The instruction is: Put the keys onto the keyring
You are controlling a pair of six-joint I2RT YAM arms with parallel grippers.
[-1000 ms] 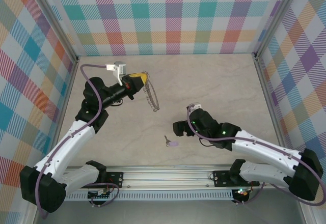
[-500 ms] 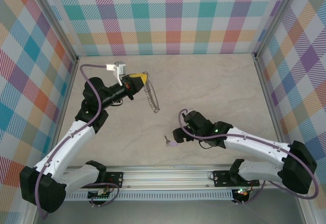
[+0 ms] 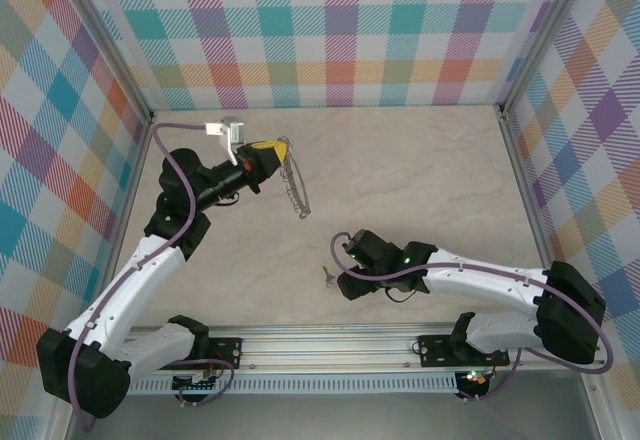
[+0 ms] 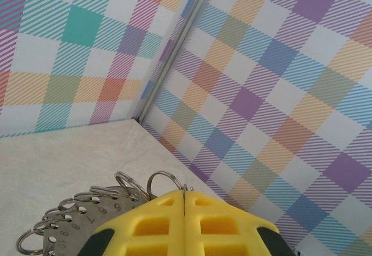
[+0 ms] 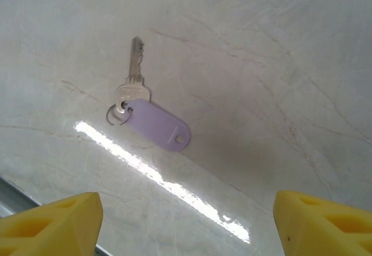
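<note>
Keys (image 5: 152,116) flat on table (image 5: 279,64), blade toward 12 o'clock, lilac tag trailing toward 4 o'clock. Flanked at 7 and 5 o'clock by right fingers (image 5: 52,224), spread wide, touching nothing. From overhead, lying near the table's front edge, at about 5 o'clock from keyring (image 3: 296,192). Keyring gripped at its rim by left fingers (image 4: 151,230), pressed tight together on it, wire loops fanning toward 9 o'clock in wrist view.

Right claw (image 5: 186,224) nearer, above the keys (image 5: 152,122), jaws narrower than before
</note>
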